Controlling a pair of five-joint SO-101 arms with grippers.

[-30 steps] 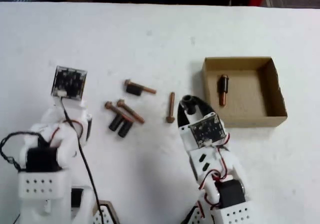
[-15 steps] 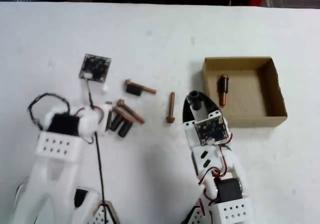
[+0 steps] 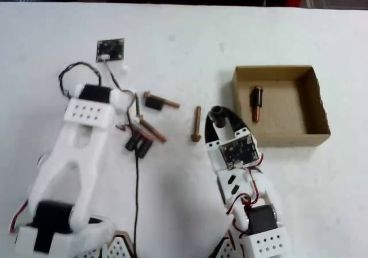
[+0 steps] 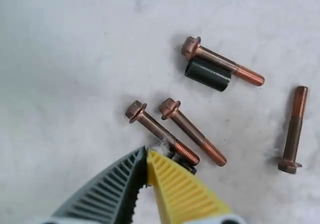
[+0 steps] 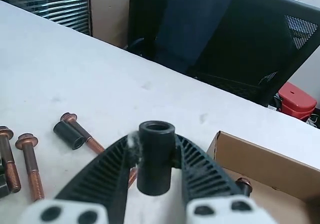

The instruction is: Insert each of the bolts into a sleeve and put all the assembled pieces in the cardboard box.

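My right gripper (image 5: 156, 159) is shut on an upright black sleeve (image 3: 217, 116), held just left of the cardboard box (image 3: 305, 133). One assembled bolt and sleeve (image 3: 256, 103) lies inside the box. My left gripper (image 4: 146, 156) is shut with nothing in it, its tips over the threaded ends of two copper bolts (image 4: 161, 132) lying side by side. A black sleeve (image 4: 186, 167) peeks out under those tips. Another bolt (image 4: 222, 64) lies against a loose sleeve (image 4: 208, 75). A single bolt (image 3: 196, 123) rests between the arms.
The left arm (image 3: 85, 120) stretches from the near edge across the table's left half, its cable (image 3: 137, 172) trailing beside it. Two loose sleeves (image 3: 139, 145) lie close to the pair of bolts. Dark chairs (image 5: 250, 39) stand beyond the far table edge.
The left arm has swung up from the near left corner and out over the pair of bolts. The right gripper has shifted only slightly with the sleeve in it.
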